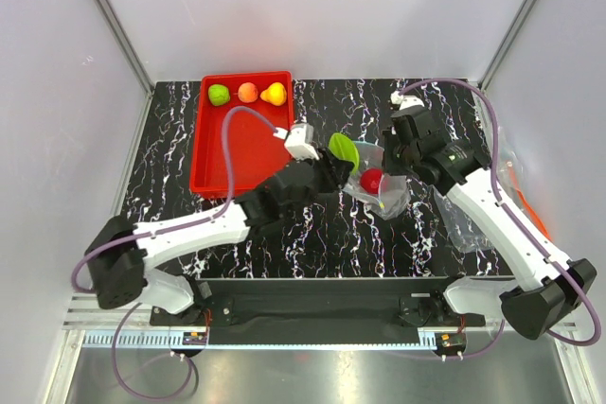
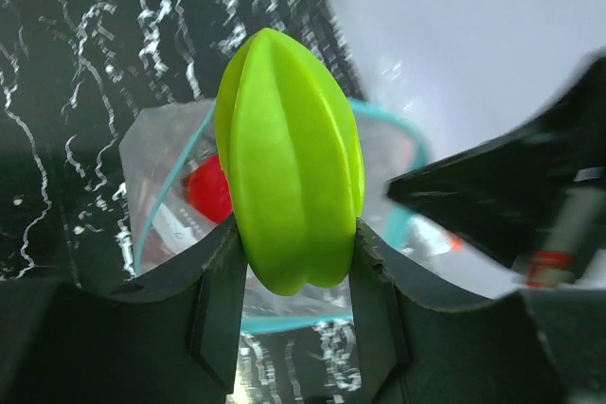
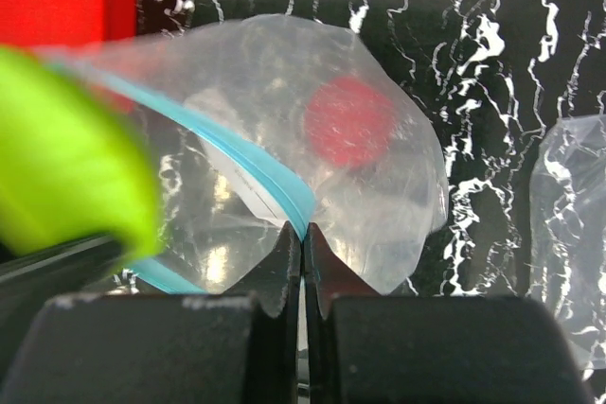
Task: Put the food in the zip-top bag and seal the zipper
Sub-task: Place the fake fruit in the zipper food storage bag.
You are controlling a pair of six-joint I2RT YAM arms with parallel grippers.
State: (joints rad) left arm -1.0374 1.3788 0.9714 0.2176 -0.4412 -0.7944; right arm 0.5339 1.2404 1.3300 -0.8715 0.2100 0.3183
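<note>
My left gripper [image 2: 295, 234] is shut on a ribbed green fruit [image 2: 289, 163], held just above the open mouth of the zip-top bag [image 2: 156, 153]. The bag [image 1: 386, 194] lies mid-table with a red apple [image 1: 371, 179] inside. Its light-blue zipper [image 3: 256, 163] runs around the mouth. My right gripper [image 3: 302, 234] is shut on that zipper edge and holds the mouth up. From above, the green fruit [image 1: 343, 151] sits at the left gripper [image 1: 337, 164], close to the right gripper [image 1: 390, 162]. A green ball [image 1: 219, 95], a peach [image 1: 248, 93] and a yellow pear [image 1: 274, 94] lie in the tray.
The red tray [image 1: 237, 153] stands at the back left on the black marbled table. Other clear plastic with an orange-red strip [image 1: 516, 198] lies at the right edge, under my right arm. White walls enclose the table on three sides.
</note>
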